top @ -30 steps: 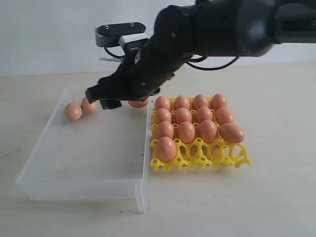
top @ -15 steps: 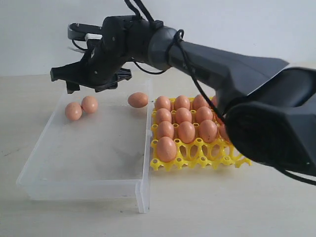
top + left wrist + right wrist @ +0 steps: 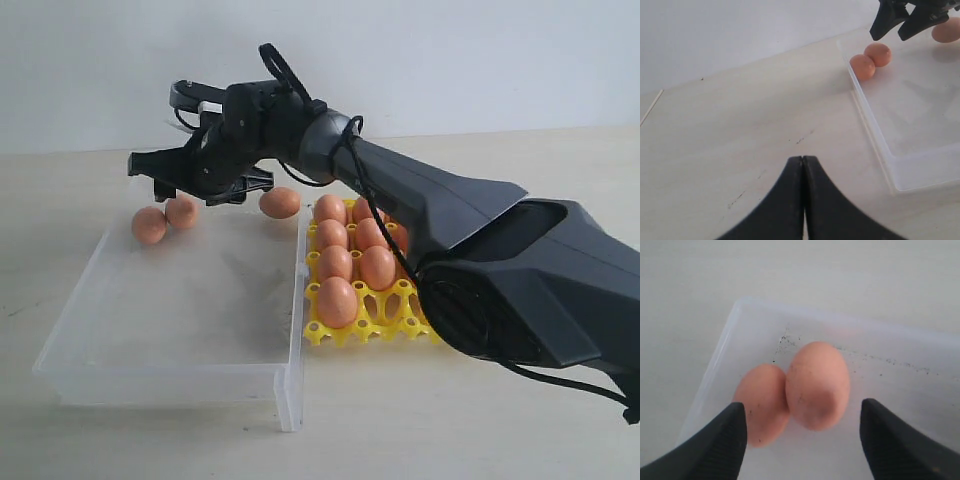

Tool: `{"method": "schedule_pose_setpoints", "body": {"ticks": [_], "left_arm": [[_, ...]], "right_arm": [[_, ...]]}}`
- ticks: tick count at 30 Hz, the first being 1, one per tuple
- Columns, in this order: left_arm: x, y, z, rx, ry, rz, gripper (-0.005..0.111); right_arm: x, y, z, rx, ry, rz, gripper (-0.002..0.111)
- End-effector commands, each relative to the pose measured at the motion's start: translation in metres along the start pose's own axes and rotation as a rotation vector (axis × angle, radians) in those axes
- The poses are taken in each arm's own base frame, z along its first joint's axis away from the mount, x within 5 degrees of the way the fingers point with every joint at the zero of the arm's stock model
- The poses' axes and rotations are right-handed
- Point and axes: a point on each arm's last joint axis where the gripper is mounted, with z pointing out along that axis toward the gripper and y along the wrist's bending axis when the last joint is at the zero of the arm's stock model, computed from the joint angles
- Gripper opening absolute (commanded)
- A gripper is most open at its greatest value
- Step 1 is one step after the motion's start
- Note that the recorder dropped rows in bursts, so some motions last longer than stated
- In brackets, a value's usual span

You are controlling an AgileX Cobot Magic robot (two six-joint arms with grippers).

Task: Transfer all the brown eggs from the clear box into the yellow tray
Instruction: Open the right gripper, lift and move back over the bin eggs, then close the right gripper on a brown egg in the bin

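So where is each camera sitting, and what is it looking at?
Exterior view: off the arms, facing the clear shallow plastic box and yellow lattice egg tray; the right claw hangs open above two orange-brown eggs.
Left wrist view: on the left arm, looking across the table to the box's corner; the left claw shows, shut.
Right wrist view: on the right arm, looking down at those eggs between its open claw fingers.
All three share that egg pair.
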Motion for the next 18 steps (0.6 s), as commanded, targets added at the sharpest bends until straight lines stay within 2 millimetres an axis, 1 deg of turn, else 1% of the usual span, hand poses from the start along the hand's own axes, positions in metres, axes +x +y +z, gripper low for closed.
{"method": "schedule_pose_setpoints", "body": {"ticks": [1, 8, 13, 18], "left_arm": [[-0.002, 0.0, -0.001, -0.002, -0.018, -0.005, 0.0], [-0.002, 0.0, -0.001, -0.002, -0.018, -0.005, 0.0], [-0.002, 0.0, -0.001, -0.002, -0.018, -0.007, 0.0], [-0.002, 0.0, -0.001, -0.002, -0.018, -0.007, 0.0]], "right_arm": [[-0.005, -0.004, 0.004, -0.008, -0.054, 0.004, 0.062], [0.0, -0.009, 0.016, -0.014, -0.082, 0.001, 0.062], [-0.002, -0.01, 0.02, -0.029, -0.127, 0.005, 0.062], [0.002, -0.012, 0.026, -0.031, -0.125, 0.012, 0.062]]}}
